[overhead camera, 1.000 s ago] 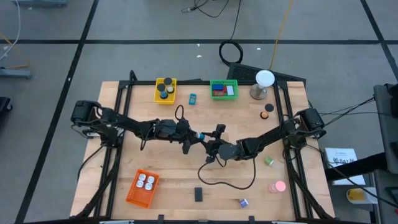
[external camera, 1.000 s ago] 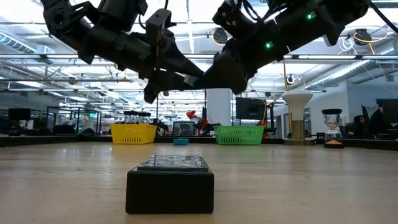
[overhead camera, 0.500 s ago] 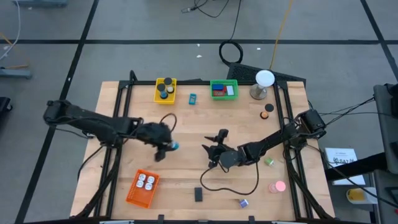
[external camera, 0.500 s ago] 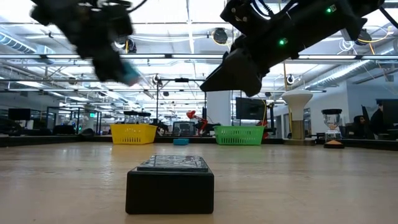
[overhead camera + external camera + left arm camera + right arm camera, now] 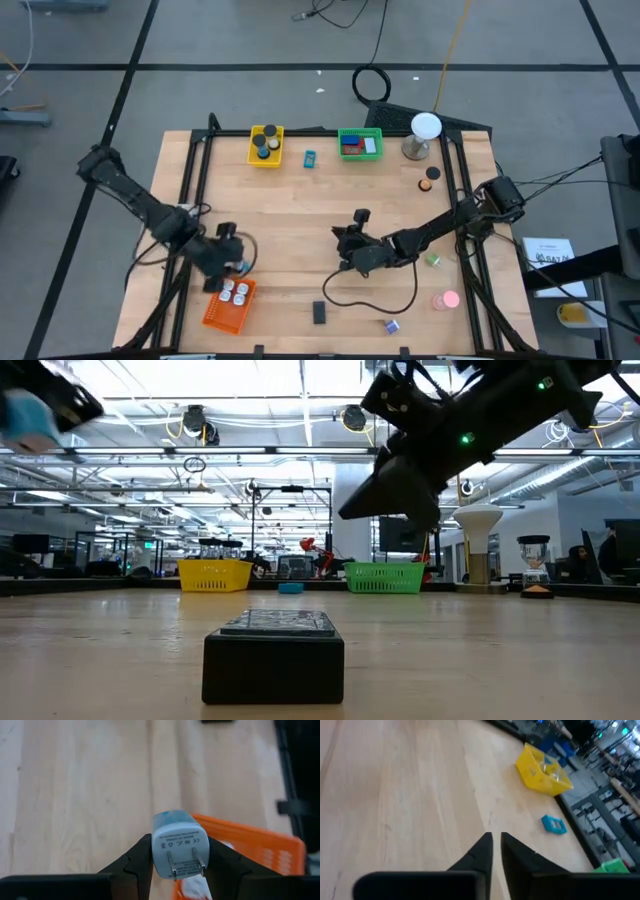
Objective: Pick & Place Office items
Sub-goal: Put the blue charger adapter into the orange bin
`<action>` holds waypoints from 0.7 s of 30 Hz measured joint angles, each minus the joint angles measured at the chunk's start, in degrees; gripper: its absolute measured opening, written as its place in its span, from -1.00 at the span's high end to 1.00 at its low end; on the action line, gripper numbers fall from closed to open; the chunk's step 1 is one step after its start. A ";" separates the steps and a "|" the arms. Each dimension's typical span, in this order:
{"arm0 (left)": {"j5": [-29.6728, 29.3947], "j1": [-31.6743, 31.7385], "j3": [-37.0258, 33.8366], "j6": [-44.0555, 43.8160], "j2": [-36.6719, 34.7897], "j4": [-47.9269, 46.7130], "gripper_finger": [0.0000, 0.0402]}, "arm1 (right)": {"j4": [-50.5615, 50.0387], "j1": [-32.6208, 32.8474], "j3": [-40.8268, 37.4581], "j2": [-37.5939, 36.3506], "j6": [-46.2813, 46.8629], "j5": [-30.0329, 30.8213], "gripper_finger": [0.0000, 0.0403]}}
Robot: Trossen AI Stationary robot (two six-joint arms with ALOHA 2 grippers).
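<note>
High view: we see some items already sorted into the yellow basket (image 5: 266,145), green basket (image 5: 360,143) and orange basket (image 5: 230,302); others remain loose, such as the black block (image 5: 319,312) and pink round piece (image 5: 446,299).

Left wrist view: the left gripper (image 5: 175,851) grasps a pale blue-and-white plug adapter (image 5: 178,842), prongs showing, above the orange basket.

Right wrist view: the right gripper (image 5: 495,844) is clenched on nothing, mid-table.

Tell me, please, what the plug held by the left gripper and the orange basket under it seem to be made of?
The plug in the left gripper looks like smooth, matte pale-blue plastic with a printed label, and its two prongs look like shiny metal. The orange basket looks like moulded plastic, going by its even colour and slatted wall.
</note>
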 joint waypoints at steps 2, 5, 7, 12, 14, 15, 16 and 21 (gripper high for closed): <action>-1.03 -3.88 1.83 -1.26 0.87 -0.71 0.29 | -1.56 0.25 0.00 -0.13 1.99 0.02 0.97; -1.16 -8.41 3.09 -4.03 2.52 -0.97 0.29 | -3.05 0.89 -0.04 -0.11 3.70 -1.21 0.97; -1.02 -10.80 3.68 -6.58 3.92 -0.99 0.29 | -2.88 1.00 -0.04 -0.11 5.23 -4.05 0.97; -0.04 -15.51 6.14 -13.89 8.19 -5.21 0.29 | -2.83 0.97 -0.04 -0.11 7.33 -6.35 0.99; -0.05 -17.10 7.63 -15.74 10.28 -6.97 0.29 | -2.88 0.97 -0.04 -0.11 7.67 -6.01 0.98; -0.06 -17.81 8.47 -16.46 11.31 -7.52 0.29 | -2.88 0.97 -0.04 -0.11 7.86 -6.01 0.98; 0.06 -18.53 9.29 -16.97 12.39 -7.70 0.29 | -2.88 0.97 -0.02 -0.11 8.07 -5.99 0.98; 1.02 -22.16 12.72 -20.34 17.53 -7.79 0.29 | -2.85 0.97 -0.04 -0.11 8.55 -6.00 0.98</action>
